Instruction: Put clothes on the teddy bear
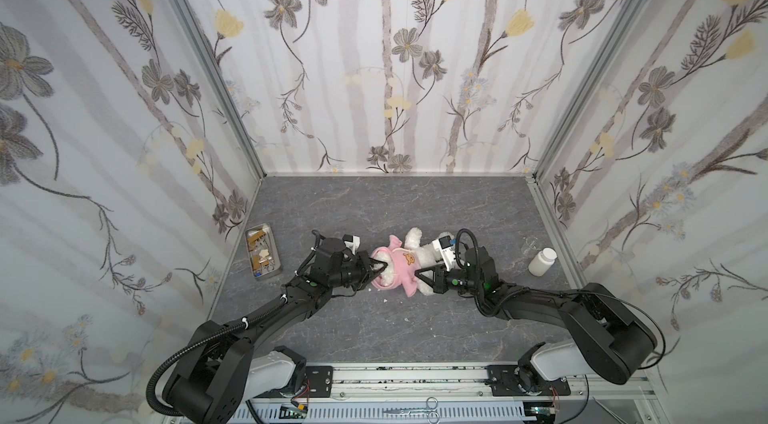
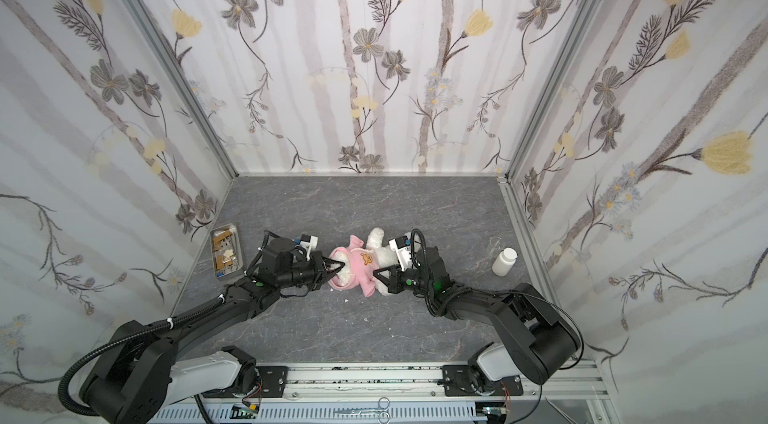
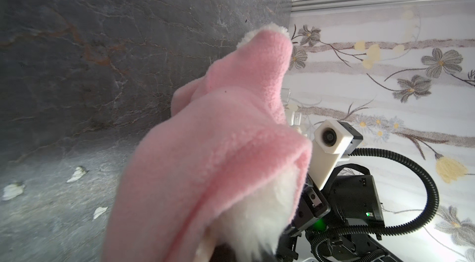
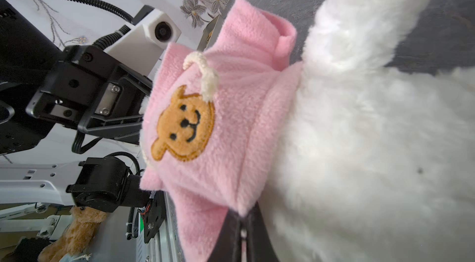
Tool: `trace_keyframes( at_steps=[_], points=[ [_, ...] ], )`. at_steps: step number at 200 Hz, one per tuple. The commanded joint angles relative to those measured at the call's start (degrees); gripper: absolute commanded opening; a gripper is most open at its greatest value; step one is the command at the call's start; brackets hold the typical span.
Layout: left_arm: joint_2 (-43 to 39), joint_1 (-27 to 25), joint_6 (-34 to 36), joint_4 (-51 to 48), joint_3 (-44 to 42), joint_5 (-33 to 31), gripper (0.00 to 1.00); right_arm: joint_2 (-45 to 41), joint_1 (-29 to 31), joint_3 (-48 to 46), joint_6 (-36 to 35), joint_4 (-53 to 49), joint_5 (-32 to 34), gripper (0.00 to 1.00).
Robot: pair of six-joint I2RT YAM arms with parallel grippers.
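Mid-worktop (image 1: pixel 374 205) lies the teddy bear (image 1: pixel 424 256) (image 2: pixel 384 256) (image 4: pixel 359 119), flat, head twd the left edge, legs twd the right. The pink hoodie (image 1: pixel 401 267) (image 2: pixel 359 267) (image 3: pixel 218 145) (image 4: pixel 226 124) covers head & torso; legs are bare. L gripper (image 1: pixel 380 269) (image 2: pixel 338 269) is closed at the hood end, prob. pinching the hood rim, though its wrist view is too close to be sure. R gripper (image 1: pixel 419 274) (image 2: pixel 377 274) (image 4: pixel 241 235) is clamped tight on the hoodie's hem by the belly, pink cloth between the fingers. A metal tray (image 1: pixel 262 254) sits by the left edge and a white bottle (image 1: pixel 542 261) near the right edge.
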Motion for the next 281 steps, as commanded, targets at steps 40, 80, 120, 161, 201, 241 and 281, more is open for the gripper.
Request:
trace_keyframes(
  at_steps=[40, 80, 120, 161, 201, 241, 281],
  points=[
    [0.46, 2.42, -11.60, 4.28, -3.67, -5.17, 0.00, -5.84, -0.87, -4.78, 1.65, -15.10, 19.26, 0.00],
    [-1.44, 4.26, -13.35, 4.08, -4.25, -8.09, 0.00, -8.32, -1.03, -7.00, 1.43, -19.41, 24.30, 0.00],
    [-1.87, 5.08, -13.01, 2.66, -5.12, -9.66, 0.00, -10.48, -2.24, -9.23, 1.36, -21.47, 27.33, 0.00],
    [-4.95, 7.98, -9.50, 1.04, -6.03, -8.52, 0.00, -12.41, -4.44, -10.07, 4.75, -21.96, 30.34, 0.00],
    [-3.74, 4.73, -2.43, 1.13, -2.80, -7.06, 0.00, -14.08, -0.26, -5.29, -1.84, -13.40, 19.01, 0.14],
    [-1.86, 0.72, 2.49, 0.66, -0.46, -7.77, 0.00, -22.95, 4.43, -3.46, -11.88, -8.85, 19.51, 0.48],
    [-1.48, 0.37, -3.71, 3.99, -0.39, -8.12, 0.00, -15.71, 9.46, -0.44, -9.62, -6.39, 13.68, 0.53]
  ],
)
